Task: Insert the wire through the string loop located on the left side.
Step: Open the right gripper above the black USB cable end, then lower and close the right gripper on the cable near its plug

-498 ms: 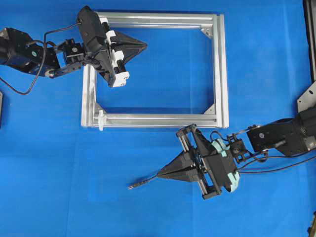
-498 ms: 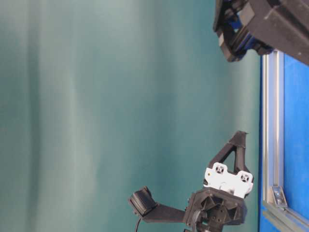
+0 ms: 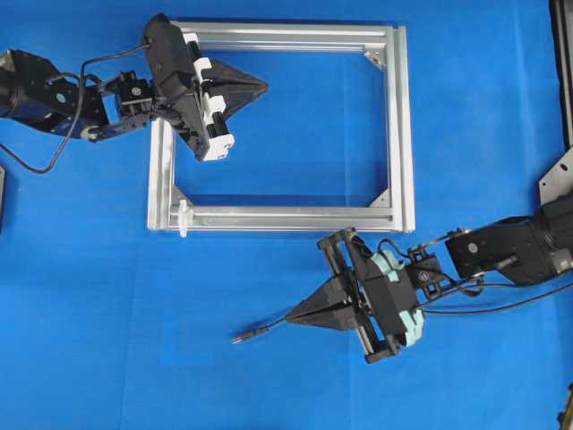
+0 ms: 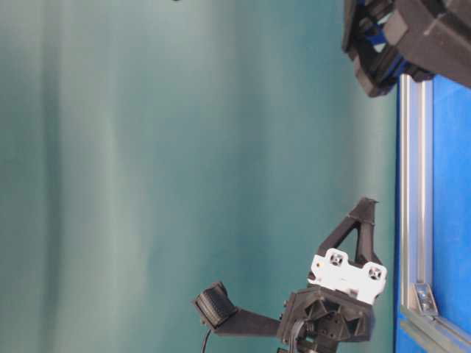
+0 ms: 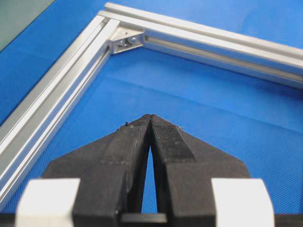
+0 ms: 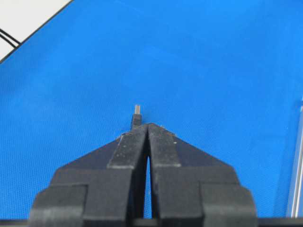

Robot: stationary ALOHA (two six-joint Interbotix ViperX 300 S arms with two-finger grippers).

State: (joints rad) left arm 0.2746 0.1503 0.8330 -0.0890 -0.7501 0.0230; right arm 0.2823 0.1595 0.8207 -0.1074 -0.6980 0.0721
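The wire point(image 3: 261, 330) is a thin black cable held just above the blue table, and its plug point(image 3: 240, 339) points left. My right gripper point(image 3: 290, 318) is shut on the wire a little behind the plug. In the right wrist view the plug point(image 6: 137, 117) sticks out past the closed right gripper point(image 6: 148, 126). The string loop point(image 3: 183, 218) is a small white loop on the silver frame's point(image 3: 286, 218) near bar, at its left corner, well left of and beyond the plug. My left gripper point(image 3: 263, 87) hovers shut and empty over the frame's far left part, also seen as the left gripper point(image 5: 150, 117).
The frame's right bar point(image 5: 52, 94) and a corner bracket point(image 5: 125, 40) lie ahead of the left gripper. Black cables point(image 3: 501, 307) trail off to the right from the right arm. At table level the left arm point(image 4: 346, 276) hangs above the frame point(image 4: 414, 184).
The right arm's wrist has swung slightly and sunk a little toward the table, while the plug stays about where it was. The left gripper has barely moved.
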